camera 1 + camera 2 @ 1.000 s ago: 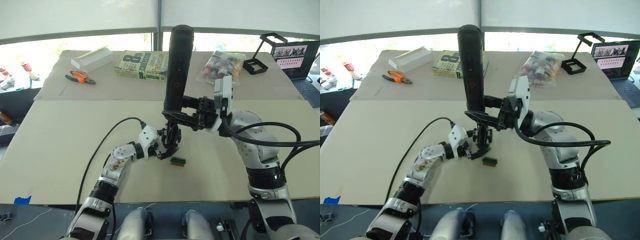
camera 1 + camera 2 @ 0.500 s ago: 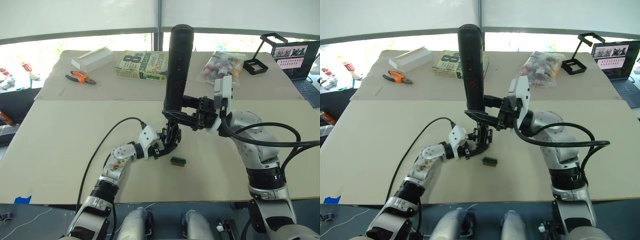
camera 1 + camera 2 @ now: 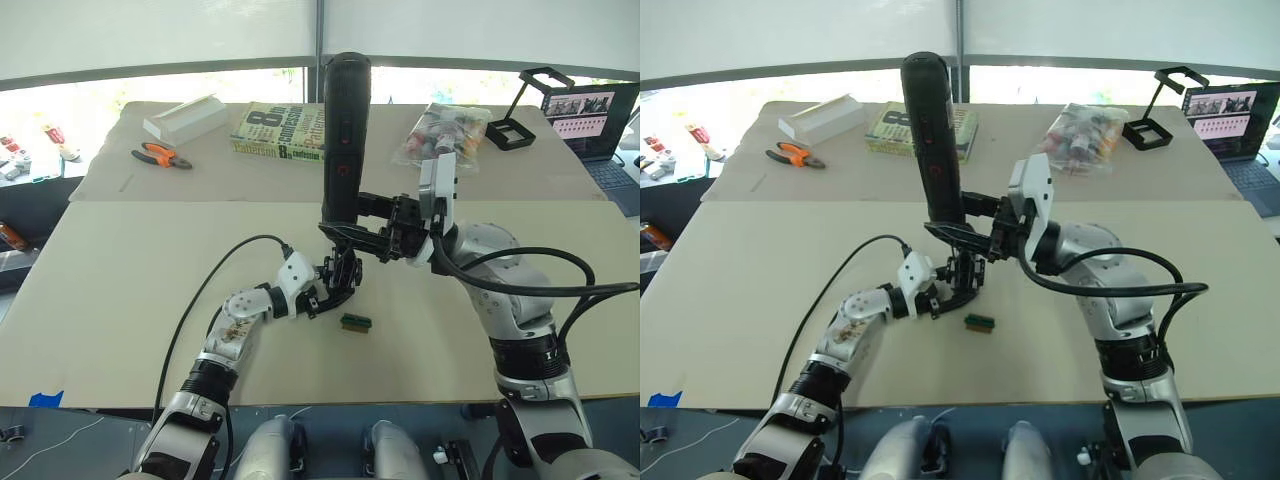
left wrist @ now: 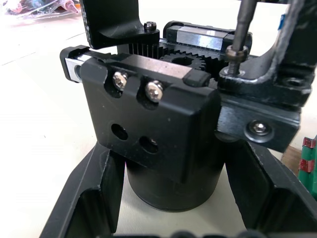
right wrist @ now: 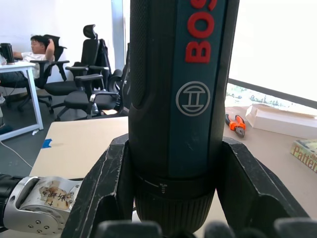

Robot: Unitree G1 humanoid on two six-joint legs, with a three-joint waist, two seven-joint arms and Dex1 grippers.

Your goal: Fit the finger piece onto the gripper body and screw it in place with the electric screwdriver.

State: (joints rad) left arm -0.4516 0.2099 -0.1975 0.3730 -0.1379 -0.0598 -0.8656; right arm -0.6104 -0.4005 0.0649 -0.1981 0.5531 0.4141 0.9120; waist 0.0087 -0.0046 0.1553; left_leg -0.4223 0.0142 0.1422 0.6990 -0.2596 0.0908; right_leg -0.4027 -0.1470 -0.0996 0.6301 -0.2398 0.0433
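The electric screwdriver (image 3: 343,130) stands nearly upright over the table's middle, its top leaning to the left, with my right gripper (image 3: 346,232) shut around its lower barrel (image 5: 178,99). Below it the gripper body (image 3: 343,276) rests on the table, clamped at its round base between my left gripper's (image 3: 326,298) fingers (image 4: 86,198). In the left wrist view the thin metal bit (image 4: 242,25) comes down onto a screw (image 4: 237,51) in a black piece, apparently the finger piece (image 4: 270,89), lying against the body's top beside the gear.
A small green block (image 3: 354,322) lies just right of the left gripper. Along the table's far side are a white box (image 3: 183,117), orange pliers (image 3: 160,154), a book (image 3: 280,130), a plastic bag (image 3: 445,135), a black stand (image 3: 525,105) and a laptop (image 3: 595,115).
The screwdriver's top has tipped to the left and the right arm has shifted a little left with it. The left gripper and the gripper body have stayed put.
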